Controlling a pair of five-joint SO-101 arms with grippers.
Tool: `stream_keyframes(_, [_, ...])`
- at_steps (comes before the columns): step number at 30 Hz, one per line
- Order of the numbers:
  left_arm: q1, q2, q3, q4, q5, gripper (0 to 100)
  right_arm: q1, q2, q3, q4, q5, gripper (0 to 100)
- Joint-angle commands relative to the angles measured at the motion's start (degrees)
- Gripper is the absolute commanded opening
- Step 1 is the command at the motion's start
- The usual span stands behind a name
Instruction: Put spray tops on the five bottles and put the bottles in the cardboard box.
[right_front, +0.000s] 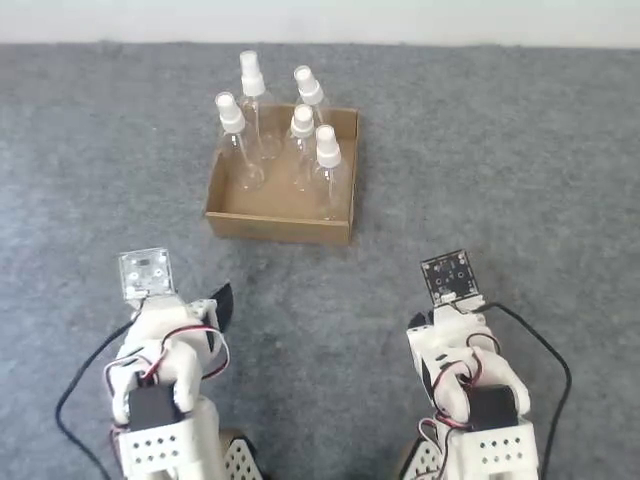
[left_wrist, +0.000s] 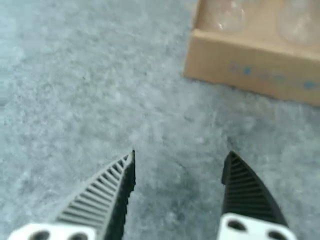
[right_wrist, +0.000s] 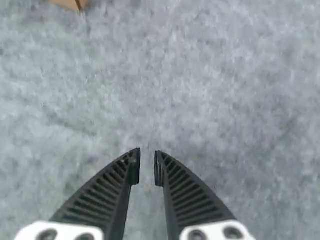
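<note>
- Five clear bottles (right_front: 302, 150) stand upright and close together inside the open cardboard box (right_front: 280, 226), each wearing a white spray top (right_front: 328, 147); the box sits on the grey carpet (right_front: 500, 150) at the far middle of the table.
- The left arm (right_front: 165, 350) sits folded at the near edge, well apart from the box. The left gripper (left_wrist: 180, 157) is spread wide over bare carpet, nothing between its fingers, the box wall ahead of it.
- The right arm (right_front: 465, 370) sits beside it, likewise drawn back. The right gripper (right_wrist: 147, 155) has its fingers nearly together, a thin gap at the tips, gripping nothing.
</note>
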Motion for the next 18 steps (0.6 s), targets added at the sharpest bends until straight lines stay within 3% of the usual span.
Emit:
stream_keyframes(1, [0.6, -0.7, -0.7, 0.7, -1.1, 24, 0.9, -1.2, 1.2, 3.2, -0.3, 2.0])
stream_keyframes(7, [0.8, -0.7, -0.7, 0.5, -1.4, 2, 1.0, -1.2, 1.2, 7.5, -0.3, 1.9])
stream_keyframes(15, [0.7, -0.7, -0.7, 1.1, -1.4, 1, 1.0, -1.2, 1.2, 7.6, -0.6, 1.9])
stream_keyframes(18, [0.4, -0.7, -0.7, 5.2, -1.4, 1, 0.9, -1.2, 1.2, 7.6, -0.6, 1.9])
